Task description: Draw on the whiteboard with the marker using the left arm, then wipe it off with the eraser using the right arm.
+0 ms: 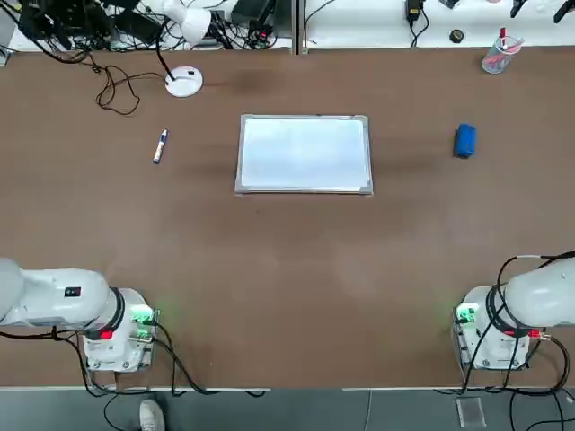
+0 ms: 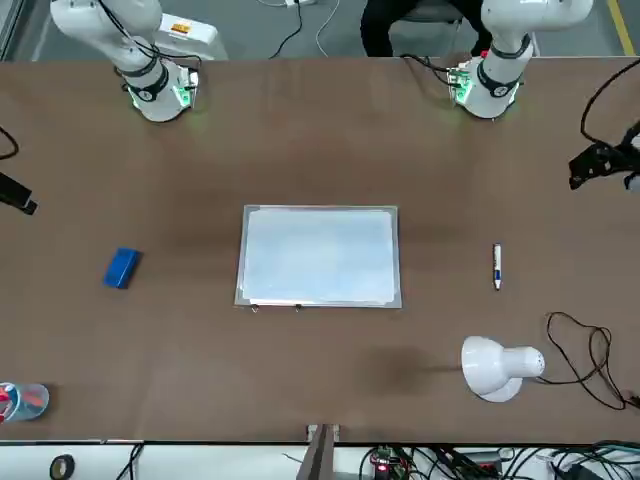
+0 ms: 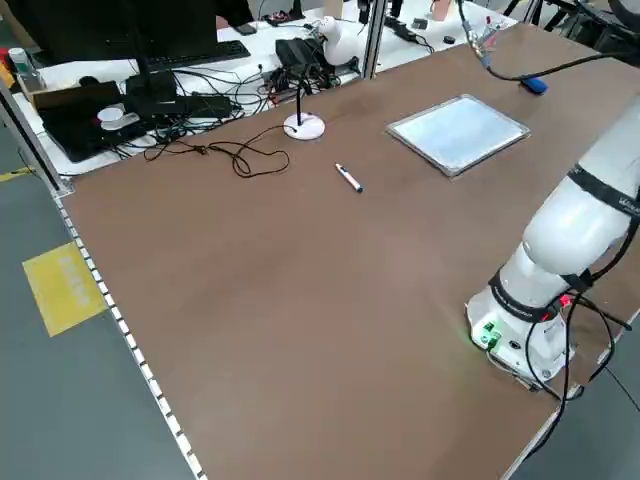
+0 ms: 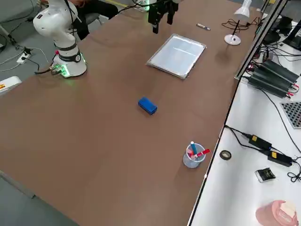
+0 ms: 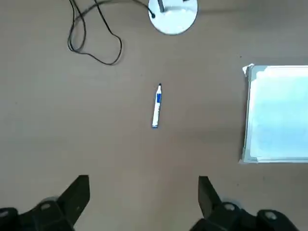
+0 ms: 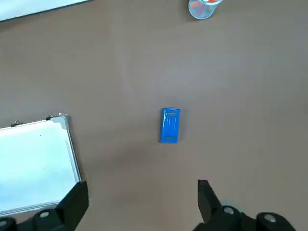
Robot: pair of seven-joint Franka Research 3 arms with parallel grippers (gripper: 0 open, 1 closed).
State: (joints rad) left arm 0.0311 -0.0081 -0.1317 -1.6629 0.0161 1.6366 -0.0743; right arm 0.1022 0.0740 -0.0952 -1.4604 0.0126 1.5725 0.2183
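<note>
The whiteboard [image 1: 304,154] lies flat mid-table, its white face blank. Off its left side the marker [image 1: 160,146], white with a blue cap, rests on the brown tabletop. To the board's right lies the blue eraser [image 1: 464,141]. High over the table hangs my left gripper [image 5: 143,186], open and empty, with the marker [image 5: 156,106] far below and ahead of its fingers. My right gripper [image 6: 143,190] is also raised, open and empty, looking down on the eraser [image 6: 169,125]. Both arm bases [image 1: 117,330] [image 1: 490,328] stand at the near edge.
A white desk lamp [image 1: 184,81] and a loose black cable [image 1: 117,90] sit behind the marker at the far left. A clear cup [image 1: 497,54] with red items stands at the far right corner. Benches with cables and gear border the table's far side.
</note>
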